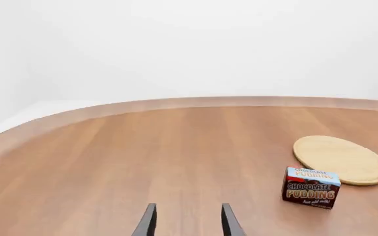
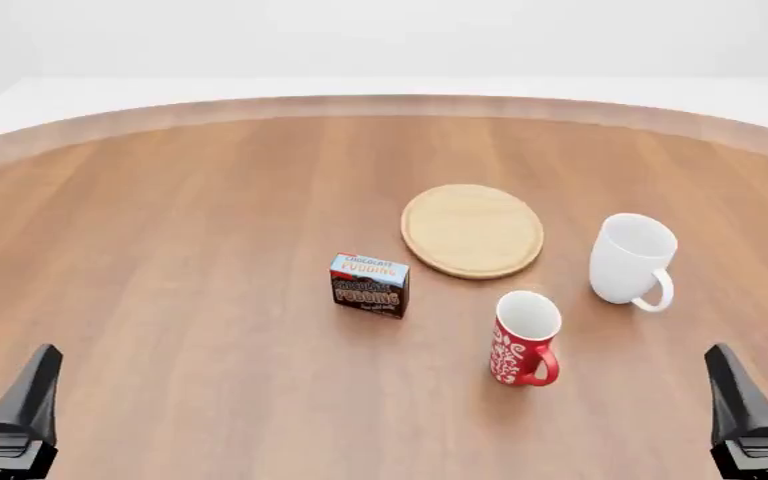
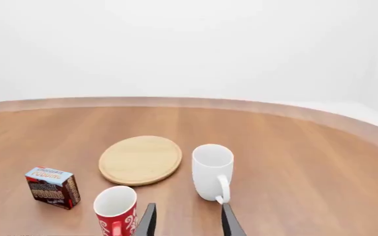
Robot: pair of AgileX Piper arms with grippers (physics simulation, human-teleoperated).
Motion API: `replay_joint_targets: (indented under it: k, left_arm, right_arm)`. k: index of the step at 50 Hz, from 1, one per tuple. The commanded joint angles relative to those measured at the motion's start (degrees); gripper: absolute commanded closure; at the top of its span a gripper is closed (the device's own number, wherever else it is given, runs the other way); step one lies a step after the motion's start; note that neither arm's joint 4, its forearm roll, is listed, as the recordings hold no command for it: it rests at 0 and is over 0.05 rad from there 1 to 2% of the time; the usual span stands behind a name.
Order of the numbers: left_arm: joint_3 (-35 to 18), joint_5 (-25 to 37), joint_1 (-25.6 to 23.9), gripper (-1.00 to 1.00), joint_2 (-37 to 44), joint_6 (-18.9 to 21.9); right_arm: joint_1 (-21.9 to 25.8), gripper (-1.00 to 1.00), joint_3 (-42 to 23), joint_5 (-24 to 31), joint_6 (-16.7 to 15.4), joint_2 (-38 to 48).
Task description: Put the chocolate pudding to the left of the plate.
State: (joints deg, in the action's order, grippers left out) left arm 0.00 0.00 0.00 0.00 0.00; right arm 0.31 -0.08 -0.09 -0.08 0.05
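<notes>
While your left gripper hangs low over the near edge of the table, its two dark fingers stand parted with bare wood showing between them, holding nothing. Your right gripper is the same: fingers spread, nothing gripped, with the red patterned mug just beside one fingertip in its wrist view and the white mug just ahead of the other.

Take the plate as your landmark; it lies flat near the middle of the table. From the front camera, both grippers sit well apart from it, one toward the table's near left corner, the other toward the near right.

The chocolate pudding stands upright on the wood, to the left of the plate and a little nearer to you, close to the rim. The front view shows a thin strip of table between box and rim, while in the left wrist view the box overlaps the disc's near edge. Its lettered face is turned your way.

The white mug stands upright to the right of the plate, handle toward you. The red patterned mug stands upright nearer to you than the plate, slightly right of its centre, and close to the white mug.
</notes>
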Motion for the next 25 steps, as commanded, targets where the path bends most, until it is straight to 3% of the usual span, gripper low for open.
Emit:
replay_joint_targets:
  k: [1, 8, 12, 15, 17, 19, 25]
  left_arm:
    - [0.0, 0.0, 0.0, -1.00, 0.0, 0.0]
    - [0.0, 0.0, 0.0, -1.00, 0.0, 0.0]
    - [0.0, 0.0, 0.0, -1.00, 0.0, 0.0]
    - [0.0, 0.0, 0.0, -1.00, 0.0, 0.0]
    - [0.0, 0.0, 0.0, -1.00, 0.0, 0.0]
    - [0.0, 0.0, 0.0, -1.00, 0.0, 0.0]
    - [0.0, 0.0, 0.0, -1.00, 0.0, 0.0]
  right_arm:
    - [0.4, -1.00, -0.2, -0.1, 0.0, 0.1]
    - [-0.4, -1.00, -0.3, -0.4, -0.1, 0.3]
    - [1.6, -1.00, -4.1, 1.1, -1.5, 1.2]
    - [4.4, -1.00, -7.5, -0.3, -4.0, 4.9]
    - [6.8, -1.00, -10.0, -2.2, -3.8, 10.2]
    - [10.3, -1.00, -14.2, -3.4, -6.4, 15.7]
    - [13.9, -1.00, -23.0, -4.6, -8.6, 26.9]
